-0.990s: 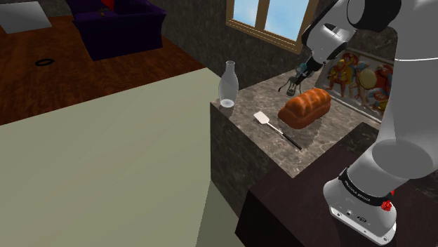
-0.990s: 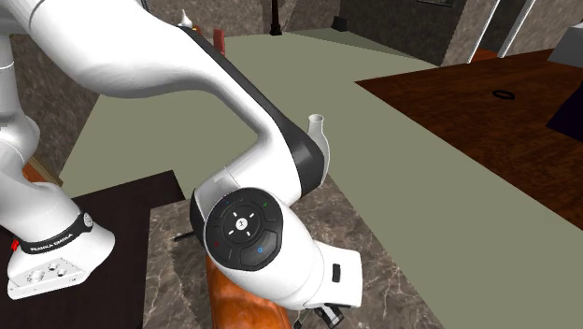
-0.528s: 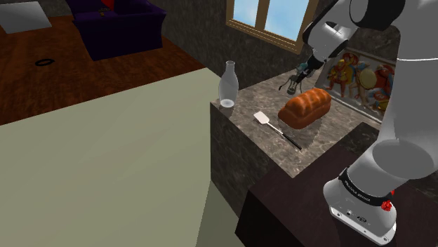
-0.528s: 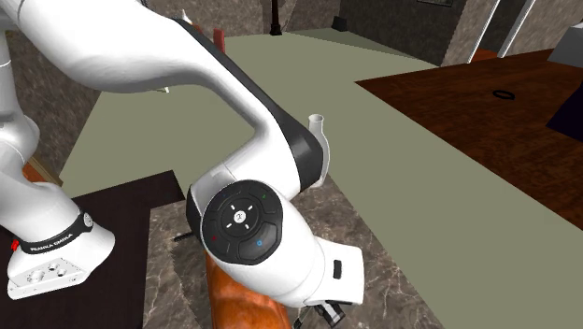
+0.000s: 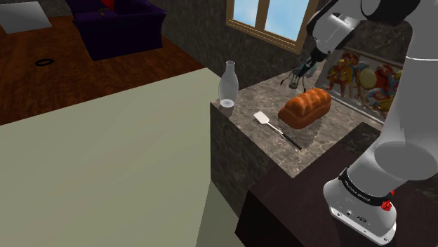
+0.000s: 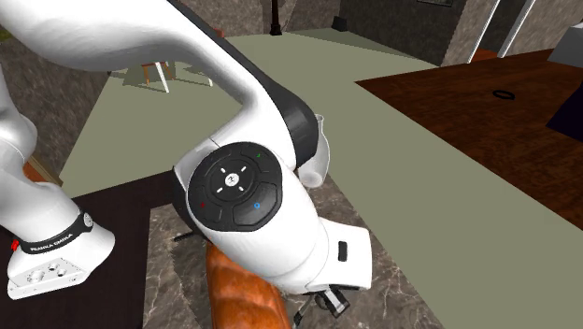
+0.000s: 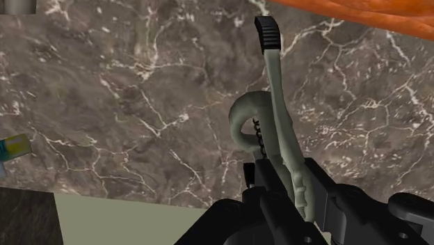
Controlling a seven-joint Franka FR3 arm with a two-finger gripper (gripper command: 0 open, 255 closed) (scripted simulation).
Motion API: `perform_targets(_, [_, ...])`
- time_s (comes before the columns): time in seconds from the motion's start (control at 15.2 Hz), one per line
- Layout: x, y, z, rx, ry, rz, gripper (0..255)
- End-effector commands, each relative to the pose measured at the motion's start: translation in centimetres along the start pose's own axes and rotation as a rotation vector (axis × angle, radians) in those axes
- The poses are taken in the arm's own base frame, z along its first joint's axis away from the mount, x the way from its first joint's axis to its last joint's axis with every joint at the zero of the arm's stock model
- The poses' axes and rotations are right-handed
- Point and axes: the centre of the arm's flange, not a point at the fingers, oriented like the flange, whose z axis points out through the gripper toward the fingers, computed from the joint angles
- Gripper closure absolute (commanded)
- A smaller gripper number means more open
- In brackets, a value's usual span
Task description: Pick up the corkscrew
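Wrist view: hand [image 7: 288,182] was clamped on the grey corkscrew [image 7: 277,97], which hung clear above the marbled worktop [image 7: 125,104], near the bread loaf [image 5: 304,107]. Grasp done, item off the surface. Pickup judged nearly complete; only further raising was left.

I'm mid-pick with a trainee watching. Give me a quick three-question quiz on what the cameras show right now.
1. True or false: the gripper is shut on the corkscrew.
2. Which tool lies on the counter near the bread? A) a knife B) a spatula C) a spoon
3. Fill in: the bottle stands ____ at the counter's corner.

Key: 1 true; 2 B; 3 upright.
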Motion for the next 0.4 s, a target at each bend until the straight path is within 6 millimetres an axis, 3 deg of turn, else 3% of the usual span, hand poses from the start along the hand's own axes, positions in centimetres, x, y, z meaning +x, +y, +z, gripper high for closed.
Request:
perform_targets(0.0, [0.4, 0.0, -1.0, 0.000, 0.000, 0.000, 255])
perform_targets(0.33, [0.9, 0.0, -2.6, 0.000, 0.000, 0.000, 255])
